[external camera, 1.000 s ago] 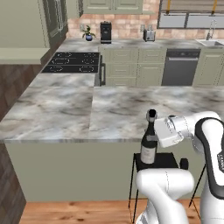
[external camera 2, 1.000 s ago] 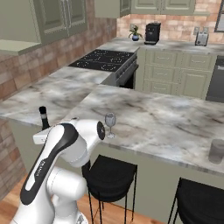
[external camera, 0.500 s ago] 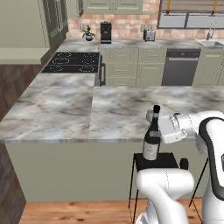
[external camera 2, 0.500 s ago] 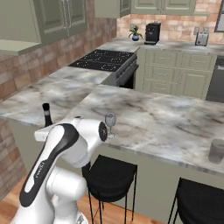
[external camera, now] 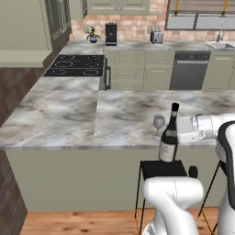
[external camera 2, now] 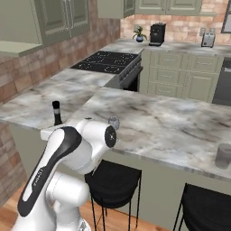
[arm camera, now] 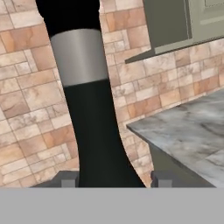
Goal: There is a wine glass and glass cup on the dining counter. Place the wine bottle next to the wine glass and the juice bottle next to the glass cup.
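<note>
**One wine bottle gripped upright beside the wine glass**

Counted on the dining counter (external camera: 69, 114): one wine glass (external camera: 158, 125) and, far off to the right in the right base view, one glass cup (external camera 2: 223, 156). There is one wine bottle (external camera: 169, 136), and two black-seated stools (external camera 2: 110, 178) stand below the counter edge.

The wine bottle stands upright, its long axis vertical, neck and cap pointing straight up. It is held in the air in front of the counter's near edge, just to the right of the wine glass in the left base view; its base does not touch the marble.

The arm reaches in level from the right, its hand horizontal at mid-bottle height. The gripper (arm camera: 111, 178) pinches the bottle, one dark finger on each side of its body.
</note>
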Controlling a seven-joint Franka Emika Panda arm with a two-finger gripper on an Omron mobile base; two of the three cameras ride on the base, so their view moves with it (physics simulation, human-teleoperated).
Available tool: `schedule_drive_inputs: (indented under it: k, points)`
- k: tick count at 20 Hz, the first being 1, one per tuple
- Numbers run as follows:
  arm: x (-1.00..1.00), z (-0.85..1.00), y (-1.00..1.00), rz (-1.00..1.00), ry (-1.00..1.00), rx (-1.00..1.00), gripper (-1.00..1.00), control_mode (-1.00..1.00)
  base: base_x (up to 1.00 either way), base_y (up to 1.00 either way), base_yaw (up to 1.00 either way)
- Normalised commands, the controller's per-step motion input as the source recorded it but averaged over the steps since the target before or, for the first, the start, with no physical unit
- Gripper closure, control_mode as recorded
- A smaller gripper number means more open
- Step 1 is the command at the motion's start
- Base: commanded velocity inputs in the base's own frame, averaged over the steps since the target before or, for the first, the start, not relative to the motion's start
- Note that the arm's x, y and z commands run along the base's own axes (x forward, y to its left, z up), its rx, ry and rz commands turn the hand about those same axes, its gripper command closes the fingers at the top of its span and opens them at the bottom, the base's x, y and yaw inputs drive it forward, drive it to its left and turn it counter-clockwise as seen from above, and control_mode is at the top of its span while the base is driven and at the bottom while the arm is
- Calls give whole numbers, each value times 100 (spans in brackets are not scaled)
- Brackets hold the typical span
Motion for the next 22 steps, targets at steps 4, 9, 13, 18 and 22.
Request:
schedule_drive_inputs:
  k: [4,9,13,18,22]
  points:
    - [16,-1,-44,0,2,-6,100,-100,0,0,0]
    - [15,0,-44,0,-2,-3,100,-100,0,0,0]
    - [16,0,-42,0,-15,-2,100,-100,0,0,0]
    - [15,0,-38,0,-17,-10,100,-100,0,0,0]
    - [21,-3,-42,-2,-3,-6,100,-100,0,0,0]
